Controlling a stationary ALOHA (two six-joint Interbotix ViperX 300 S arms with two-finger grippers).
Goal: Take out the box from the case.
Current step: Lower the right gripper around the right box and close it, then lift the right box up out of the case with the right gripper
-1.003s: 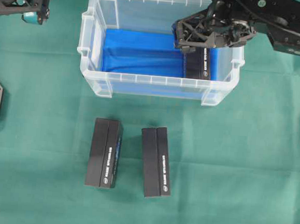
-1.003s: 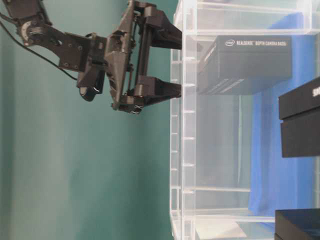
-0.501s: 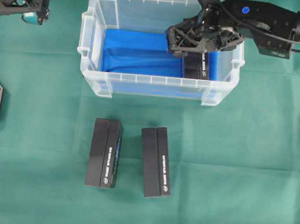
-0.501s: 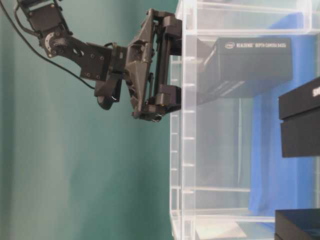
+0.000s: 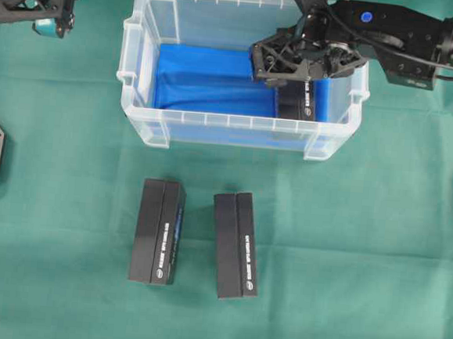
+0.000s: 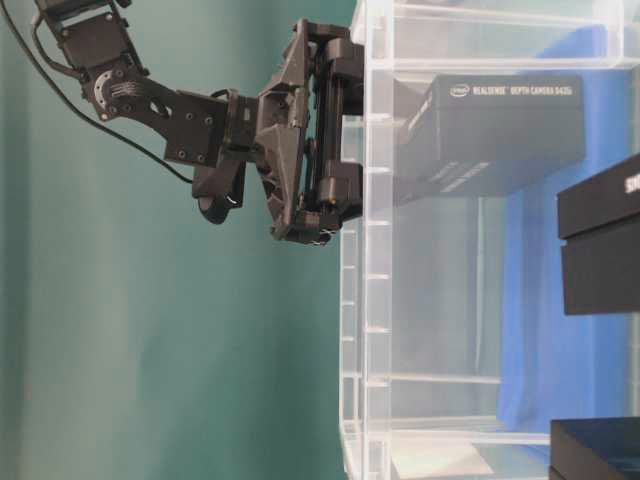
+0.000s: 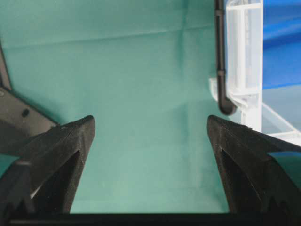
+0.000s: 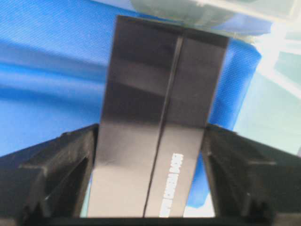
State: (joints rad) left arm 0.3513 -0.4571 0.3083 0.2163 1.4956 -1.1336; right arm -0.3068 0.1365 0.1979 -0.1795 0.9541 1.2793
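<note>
The case [image 5: 238, 121] is a clear plastic bin with a blue cloth on its bottom, standing at the back of the green table. A black box [image 5: 298, 104] lies at its right end, also seen through the wall [image 6: 500, 125]. My right gripper [image 5: 293, 74] reaches down into the case from the right. In the right wrist view its fingers press both long sides of the box [image 8: 160, 117], so the right gripper [image 8: 150, 128] is shut on it. My left gripper [image 5: 45, 2] hangs at the far left, clear of the case, open [image 7: 150, 121] over bare cloth.
Two more black boxes [image 5: 157, 232] [image 5: 235, 245] lie side by side on the table in front of the case. The case's left corner and handle [image 7: 240, 56] show at the right of the left wrist view. Arm bases sit at both table edges.
My right gripper has moved down into the case and its jaws have narrowed onto the box's sides. The left arm has not moved.
</note>
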